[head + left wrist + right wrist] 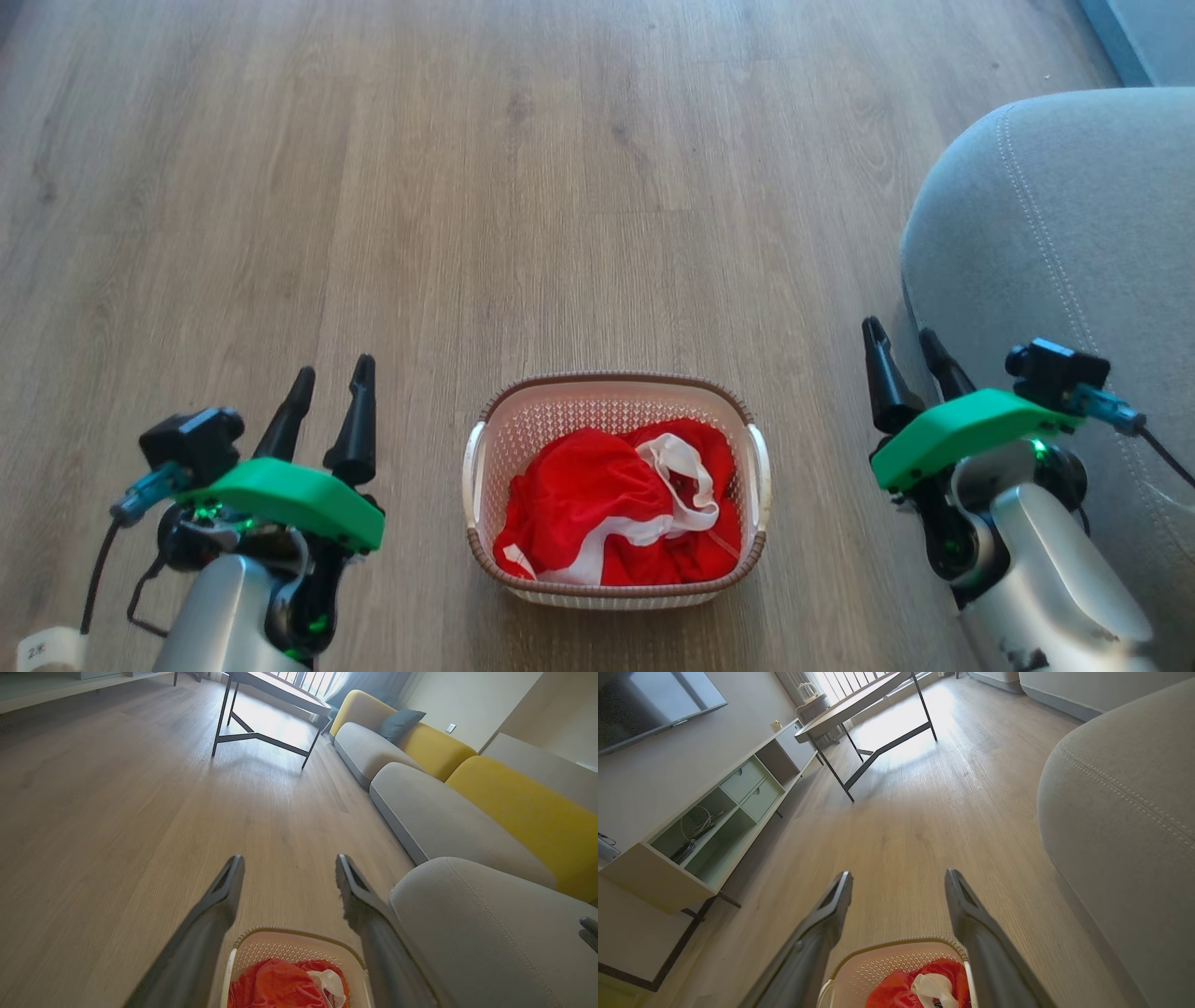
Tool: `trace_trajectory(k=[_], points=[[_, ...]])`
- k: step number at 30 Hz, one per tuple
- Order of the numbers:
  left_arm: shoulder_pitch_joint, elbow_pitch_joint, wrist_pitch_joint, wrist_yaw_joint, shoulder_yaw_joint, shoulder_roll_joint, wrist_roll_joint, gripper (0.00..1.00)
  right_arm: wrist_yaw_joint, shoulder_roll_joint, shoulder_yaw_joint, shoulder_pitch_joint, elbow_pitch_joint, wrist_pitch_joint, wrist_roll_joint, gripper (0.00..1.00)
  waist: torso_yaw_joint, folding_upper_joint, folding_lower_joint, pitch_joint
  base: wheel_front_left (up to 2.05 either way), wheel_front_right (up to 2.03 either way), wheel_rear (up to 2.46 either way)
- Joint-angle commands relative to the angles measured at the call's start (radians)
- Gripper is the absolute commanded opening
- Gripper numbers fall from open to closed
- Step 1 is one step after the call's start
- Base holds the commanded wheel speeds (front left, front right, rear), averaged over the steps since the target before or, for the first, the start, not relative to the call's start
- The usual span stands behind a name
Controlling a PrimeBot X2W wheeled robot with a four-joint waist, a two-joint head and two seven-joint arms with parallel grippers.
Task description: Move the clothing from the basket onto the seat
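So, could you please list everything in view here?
basket: one, cream-white, brown rim, on the floor between the grippers
clothing: one heap, red with white trim, in the basket
seat: one, grey, right of the basket
floor: one, wood-look brown, underneath
table: one, dark legs, farther ahead
sofa: one, grey with yellow backs, beyond the seat
pillow: one, teal, on the sofa
cabinet: one, pale, along the wall
left gripper: one, dark fingers, open, left of basket
right gripper: one, dark fingers, open, beside the seat
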Motion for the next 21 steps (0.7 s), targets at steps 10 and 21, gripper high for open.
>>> trace_trajectory(k=[10,21], points=[[-0.093,-0.014,-0.043,0.001,0.007,0.029,0.144,1.0,0.006,-0.021,0.05,-0.103,0.004,-0.043,-0.125,1.0,-0.003,0.0,0.0,0.004,0.0,0.0,0.0],[-0.118,-0.013,-0.075,0.001,0.017,0.022,0.287,1.0,0.006,-0.023,0.057,-0.14,0.024,-0.075,-0.252,1.0,-0.005,0.0,0.0,0.007,0.0,0.0,0.0]])
